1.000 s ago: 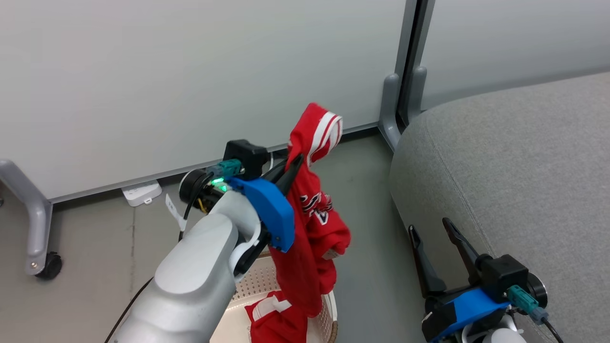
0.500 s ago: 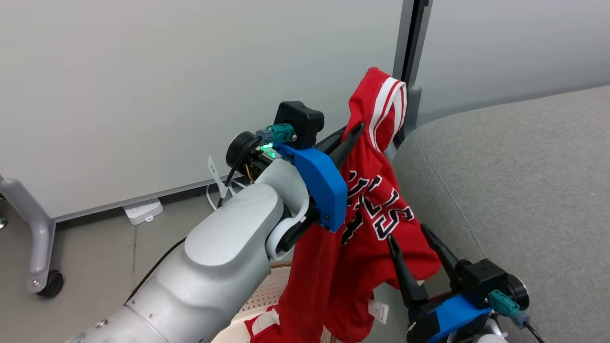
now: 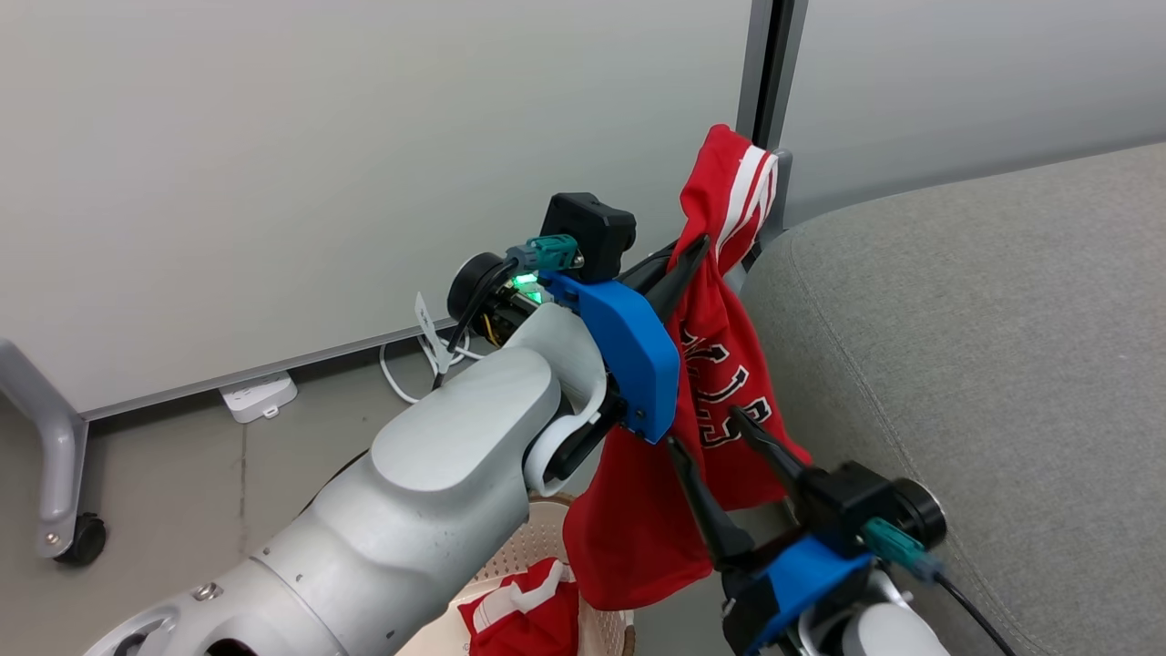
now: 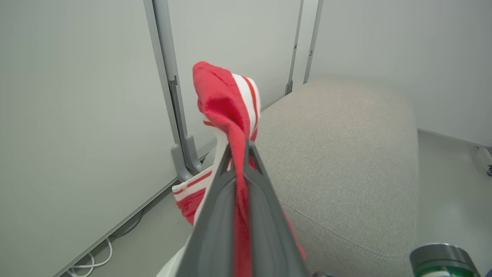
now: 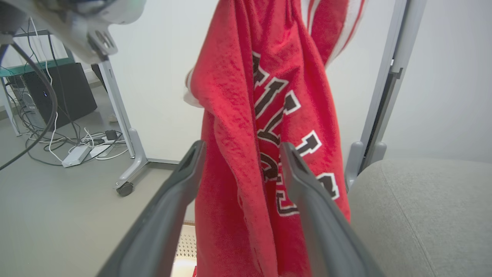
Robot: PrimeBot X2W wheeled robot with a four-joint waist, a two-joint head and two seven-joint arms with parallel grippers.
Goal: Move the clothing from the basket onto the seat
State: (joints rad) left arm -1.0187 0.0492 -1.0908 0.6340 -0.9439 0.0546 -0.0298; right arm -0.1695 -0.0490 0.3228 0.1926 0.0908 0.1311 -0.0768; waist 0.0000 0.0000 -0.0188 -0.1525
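Note:
My left gripper (image 3: 697, 251) is shut on a red jersey (image 3: 720, 364) with white stripes and black-and-white lettering, held high beside the left edge of the grey seat (image 3: 984, 319). In the left wrist view the fingers (image 4: 244, 144) pinch the red fabric (image 4: 221, 100) with the seat (image 4: 338, 146) just beyond. The jersey hangs down over the cream basket (image 3: 510, 556), where another red garment (image 3: 524, 610) lies. My right gripper (image 3: 703, 428) is open at the jersey's lower part. In the right wrist view its fingers (image 5: 242, 148) straddle the hanging jersey (image 5: 246, 77) without closing.
A pale partition wall stands behind, with a grey post (image 3: 756, 73) at the seat's corner. A wheeled grey leg (image 3: 55, 492) and a white power strip (image 3: 258, 396) with a cable sit on the floor at left. More cables (image 5: 77, 150) lie beyond.
My left gripper has carried the jersey up and to the right, toward the seat. The right gripper has moved left and up, to the hanging fabric. The camera has also shifted.

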